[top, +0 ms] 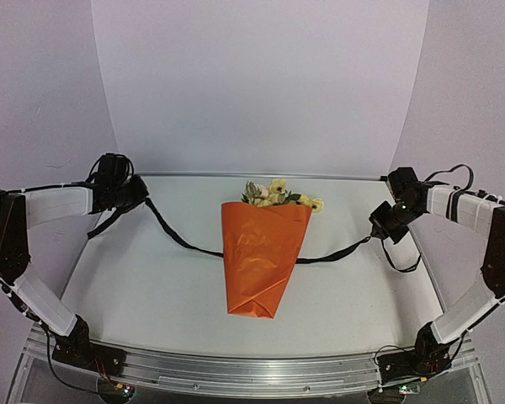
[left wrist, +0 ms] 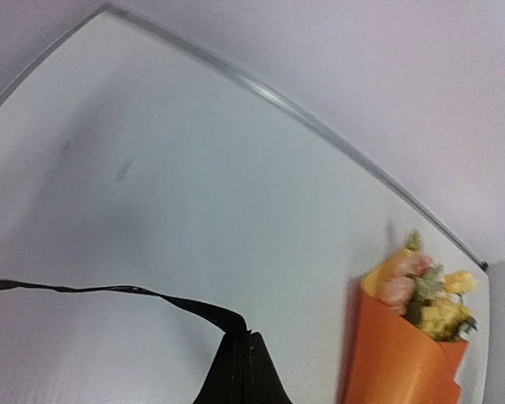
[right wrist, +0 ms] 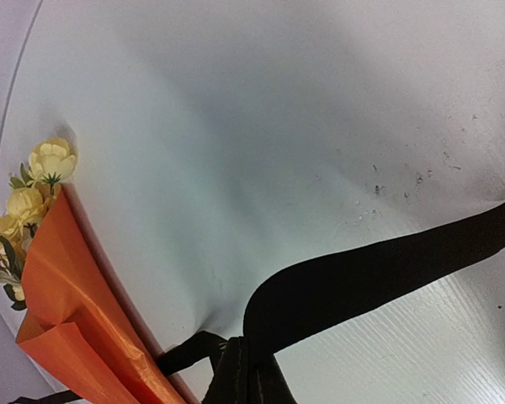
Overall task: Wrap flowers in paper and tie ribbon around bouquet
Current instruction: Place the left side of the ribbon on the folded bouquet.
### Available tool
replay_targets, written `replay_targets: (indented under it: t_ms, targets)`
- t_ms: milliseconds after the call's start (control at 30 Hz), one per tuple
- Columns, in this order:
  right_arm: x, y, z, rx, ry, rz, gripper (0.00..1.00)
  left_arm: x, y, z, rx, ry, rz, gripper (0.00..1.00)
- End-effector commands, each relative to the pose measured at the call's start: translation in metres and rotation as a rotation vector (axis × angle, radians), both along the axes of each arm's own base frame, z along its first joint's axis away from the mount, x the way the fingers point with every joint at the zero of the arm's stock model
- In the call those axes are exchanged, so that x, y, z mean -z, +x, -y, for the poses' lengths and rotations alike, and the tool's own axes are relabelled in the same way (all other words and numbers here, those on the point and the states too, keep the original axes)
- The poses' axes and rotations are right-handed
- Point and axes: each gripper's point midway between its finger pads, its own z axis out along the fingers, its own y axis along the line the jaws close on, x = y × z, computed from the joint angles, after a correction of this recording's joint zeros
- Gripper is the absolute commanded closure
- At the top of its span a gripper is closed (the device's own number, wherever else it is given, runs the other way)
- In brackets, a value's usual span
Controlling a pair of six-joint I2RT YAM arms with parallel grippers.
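Nothing fancy, just a white table (top: 151,278); pale curved backdrop (top: 261,84) rising off the table's far edge; metal rail (top: 252,370) along its near edge; dark specks (right wrist: 421,177) on its surface.

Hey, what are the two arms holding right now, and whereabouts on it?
The ribbon: the left tool pinches it near one end, the right tool near the other, each leaving a loose tail. Neither touches the bouquet.

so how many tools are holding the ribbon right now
2. The left tool pinches the ribbon at the table's far left; the right tool pinches it at the far right, with the bouquet lying between them.
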Motion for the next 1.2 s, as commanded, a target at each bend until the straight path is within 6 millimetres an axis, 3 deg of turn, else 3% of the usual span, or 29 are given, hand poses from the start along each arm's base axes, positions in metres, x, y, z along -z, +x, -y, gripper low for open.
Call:
replay_targets:
  t_ms: [0, 100, 167, 233, 367, 467, 600, 867, 1000, 1167]
  targets:
    - [-0.012, 0.005, -0.012, -0.048, 0.033, 0.011, 1.0, -0.105, 0.001, 0.151, 0.529, 0.09, 0.359, 1.0]
    - [-0.011, 0.003, -0.015, -0.061, 0.045, -0.007, 1.0, -0.104, -0.044, 0.259, 0.87, 0.199, 0.437, 1.0]
    - [-0.011, 0.003, -0.018, -0.07, 0.056, -0.018, 1.0, -0.082, -0.094, 0.33, 1.108, 0.284, 0.446, 1.0]
    - [-0.009, 0.002, -0.02, -0.079, 0.06, -0.031, 1.0, -0.052, -0.129, 0.378, 1.283, 0.393, 0.449, 1.0]
    - [-0.006, -0.001, -0.023, -0.098, 0.064, -0.06, 1.0, 0.009, -0.184, 0.431, 1.498, 0.555, 0.422, 1.0]
    - [-0.004, -0.001, -0.025, -0.107, 0.066, -0.075, 1.0, 0.036, -0.191, 0.443, 1.532, 0.604, 0.406, 1.0]
    - [-0.003, 0.004, -0.027, -0.123, 0.056, -0.092, 1.0, 0.045, -0.18, 0.448, 1.509, 0.643, 0.421, 1.0]
    - [-0.001, 0.04, -0.032, -0.144, 0.043, -0.084, 1.0, 0.015, -0.175, 0.459, 1.522, 0.706, 0.609, 1.0]
    - [-0.002, 0.066, -0.039, -0.126, 0.071, -0.075, 1.0, -0.003, -0.162, 0.465, 1.491, 0.788, 0.763, 1.0]
    - [0.003, 0.072, -0.036, -0.102, 0.049, -0.098, 1.0, -0.041, -0.14, 0.465, 1.419, 0.81, 0.952, 1.0]
